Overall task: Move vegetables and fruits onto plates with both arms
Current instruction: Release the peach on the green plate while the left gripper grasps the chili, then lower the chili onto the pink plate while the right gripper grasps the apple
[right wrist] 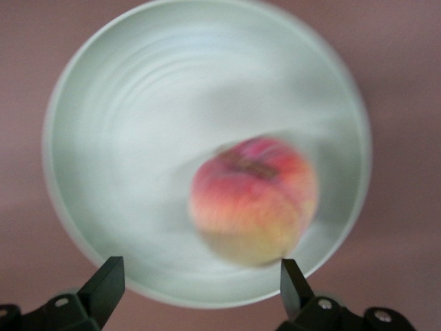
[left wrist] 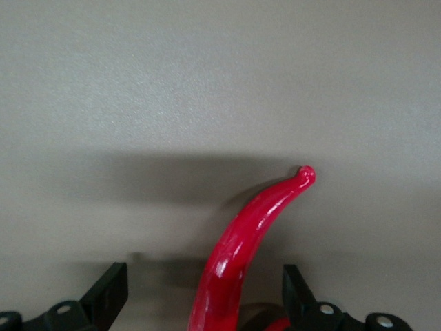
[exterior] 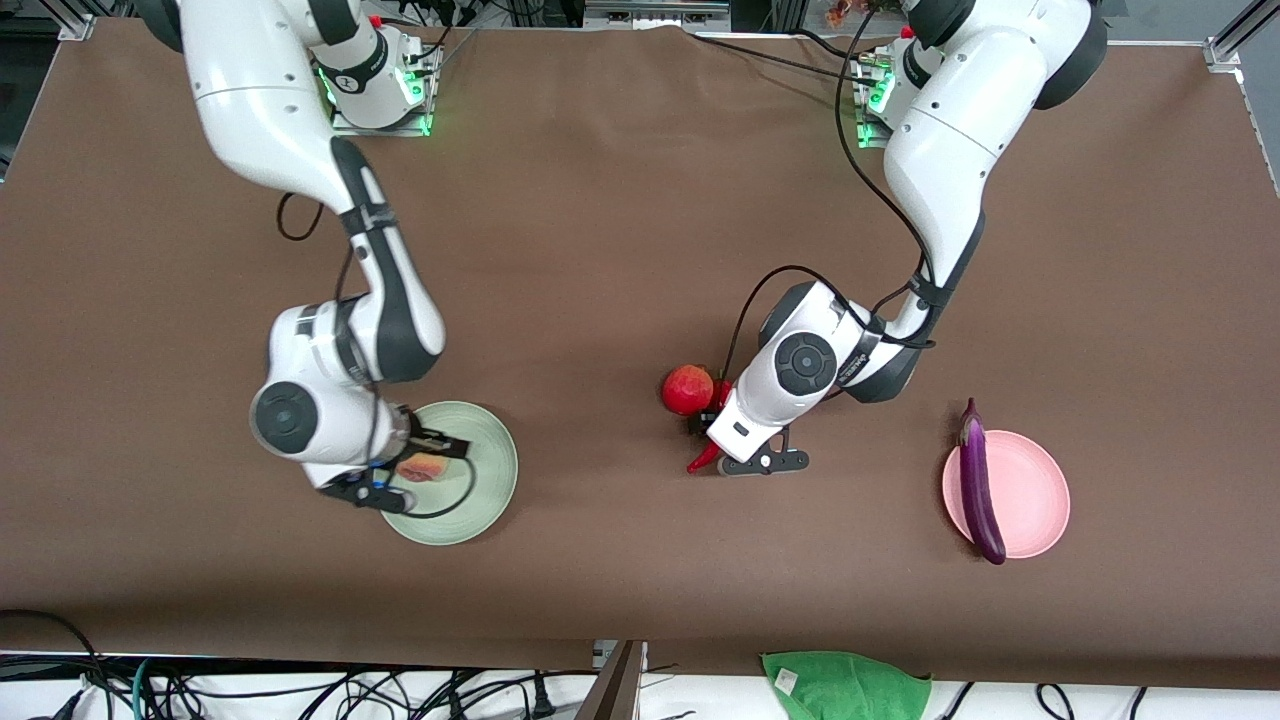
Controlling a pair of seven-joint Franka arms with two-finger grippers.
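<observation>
The right gripper (right wrist: 196, 286) hangs over the mint plate (exterior: 495, 490), fingers spread wide, the peach (right wrist: 255, 200) below them. The left gripper (left wrist: 205, 293) straddles the chili (left wrist: 241, 248) with fingers apart, beside the pomegranate (exterior: 687, 389). The eggplant (exterior: 980, 480) lies across the pink plate (exterior: 1035, 500).

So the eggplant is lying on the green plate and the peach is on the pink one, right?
Not quite: you have the plates swapped. The front view shows the eggplant lying across the pink plate, and the right wrist view shows the peach on the green plate.
</observation>
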